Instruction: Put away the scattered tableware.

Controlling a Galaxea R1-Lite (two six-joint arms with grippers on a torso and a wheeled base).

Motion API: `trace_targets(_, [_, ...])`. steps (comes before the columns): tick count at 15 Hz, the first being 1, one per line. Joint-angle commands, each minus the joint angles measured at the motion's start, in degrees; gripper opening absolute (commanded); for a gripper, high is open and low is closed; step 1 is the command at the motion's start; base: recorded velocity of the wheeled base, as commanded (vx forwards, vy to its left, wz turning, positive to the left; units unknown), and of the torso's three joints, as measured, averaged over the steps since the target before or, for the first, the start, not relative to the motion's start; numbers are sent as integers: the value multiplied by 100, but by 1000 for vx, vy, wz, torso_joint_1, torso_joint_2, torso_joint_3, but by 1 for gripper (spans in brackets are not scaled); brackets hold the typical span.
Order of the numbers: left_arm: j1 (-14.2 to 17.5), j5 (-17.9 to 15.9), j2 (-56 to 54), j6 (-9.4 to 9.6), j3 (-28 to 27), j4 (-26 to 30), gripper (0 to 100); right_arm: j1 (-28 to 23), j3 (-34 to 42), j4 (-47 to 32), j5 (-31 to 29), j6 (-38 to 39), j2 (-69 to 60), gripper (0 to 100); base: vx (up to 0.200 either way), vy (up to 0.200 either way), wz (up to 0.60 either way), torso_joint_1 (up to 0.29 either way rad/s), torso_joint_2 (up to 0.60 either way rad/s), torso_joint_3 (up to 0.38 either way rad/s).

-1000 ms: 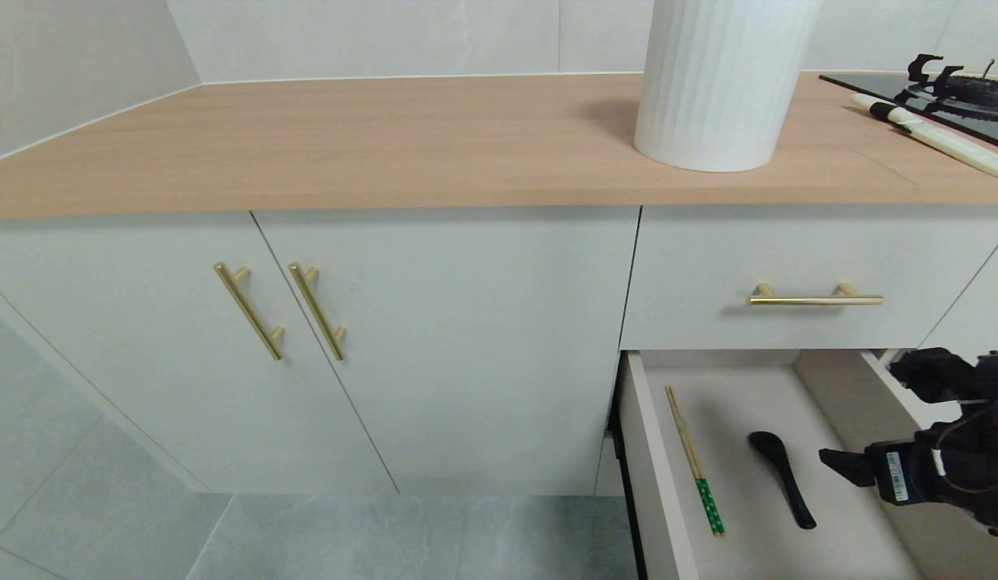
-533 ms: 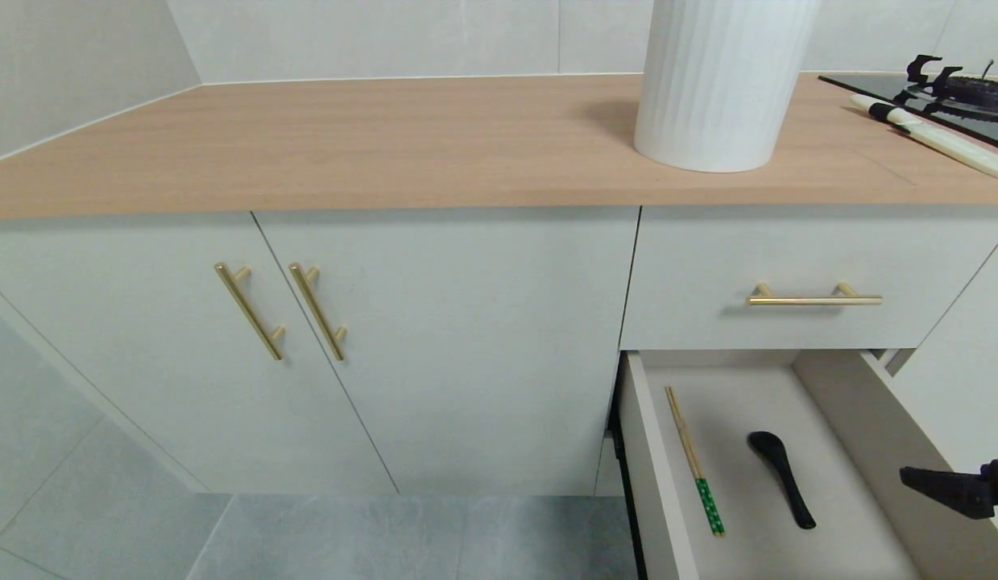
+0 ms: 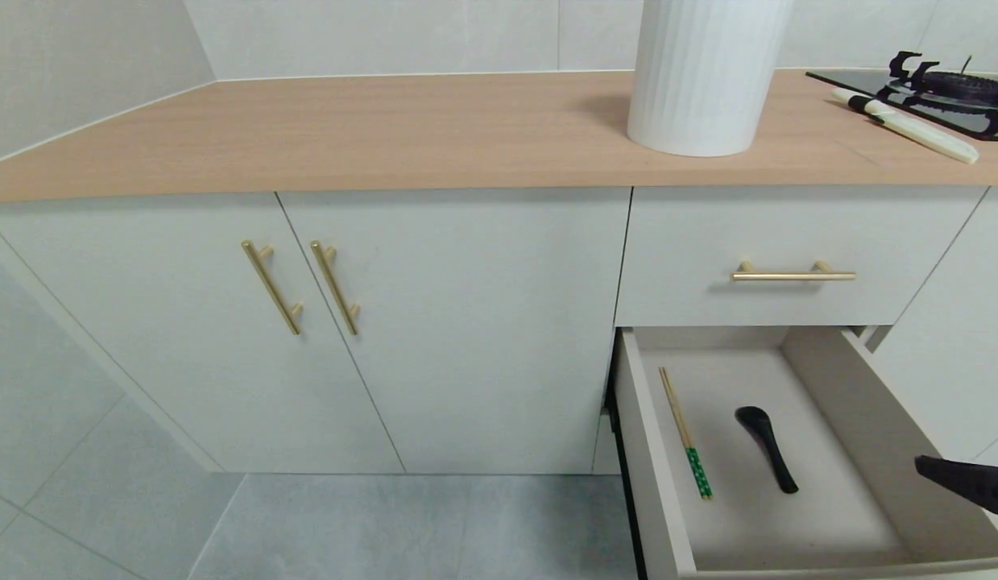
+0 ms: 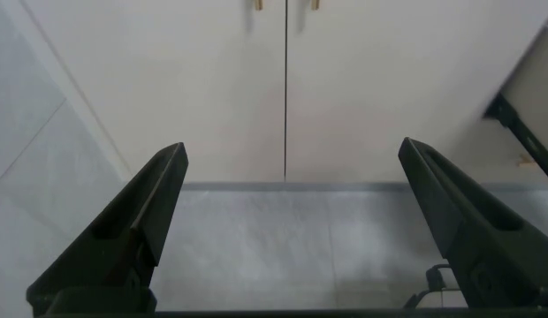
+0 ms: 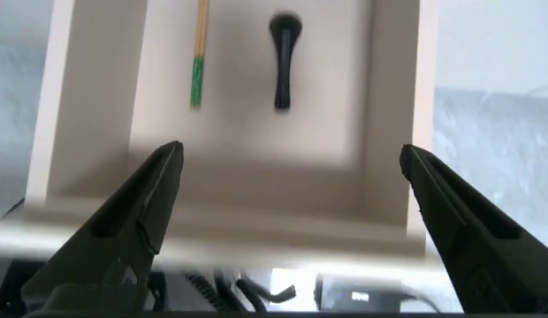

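Chopsticks (image 3: 685, 435) and a black spoon (image 3: 766, 448) are shown lying apart in the open drawer (image 3: 865, 407), lower right. The left gripper (image 4: 292, 148) and right gripper (image 5: 289, 155) are spread wide, empty. The drawer front may be struck if the right gripper is lowered carelessly.

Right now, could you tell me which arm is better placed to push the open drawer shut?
Probably the right: the right gripper hangs open at the front of the drawer, while the left gripper faces the cabinet doors farther left.
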State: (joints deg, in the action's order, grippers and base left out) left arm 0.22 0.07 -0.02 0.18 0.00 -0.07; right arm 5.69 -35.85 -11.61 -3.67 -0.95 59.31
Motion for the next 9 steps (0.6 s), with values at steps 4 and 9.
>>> trace_targets(4, [4,1,2,-1,0,-1,100,46,78,0,-2,-19,46,100,-200,0,0,1,-1,4])
trace_targets(9, [4,1,2,-1,0,-1,100,187,245,36,7,-19,433,100,-160,0,0,2,3,2])
